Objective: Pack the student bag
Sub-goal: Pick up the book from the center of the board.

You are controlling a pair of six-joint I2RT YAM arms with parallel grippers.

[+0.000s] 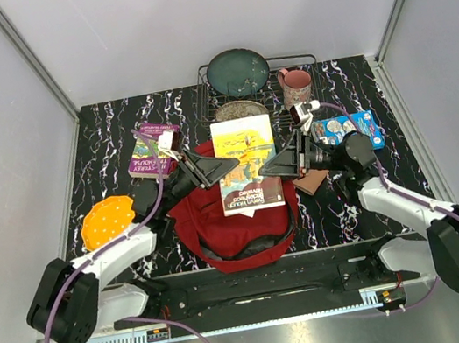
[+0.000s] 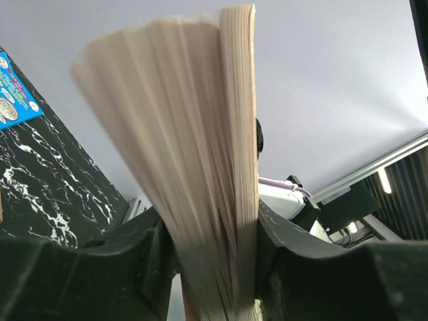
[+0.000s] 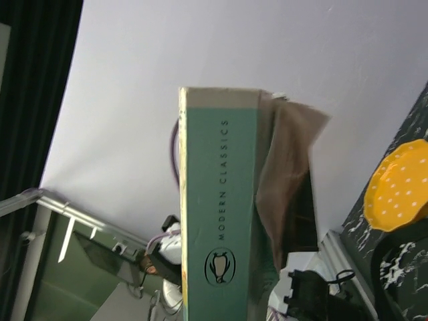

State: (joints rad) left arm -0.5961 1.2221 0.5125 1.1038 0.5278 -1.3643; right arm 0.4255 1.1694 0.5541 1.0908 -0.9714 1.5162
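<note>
1. Your bag (image 1: 239, 227) is lying flat on the table (image 1: 100, 141), near its front edge and between the two arms.
2. The bag is red and soft, and a dark strap (image 1: 254, 260) is curving around its near side.
3. A yellow book (image 1: 247, 164) is covering the far part of the bag, so I cannot tell if the bag is open.
4. Your left gripper (image 1: 230, 164) is squeezing the page side of the book. In the left wrist view, its black fingers (image 2: 134, 261) are pressing on both sides of the fanned pages.
5. Your right gripper (image 1: 269, 167) is pointing at the other side of the book, right at its edge. Its own camera is showing the green spine (image 3: 221, 214) but not the fingers, so I cannot tell if it is gripping.
6. A purple book (image 1: 153, 149) and an orange disc (image 1: 107, 221) are lying to the left of the bag.
</note>
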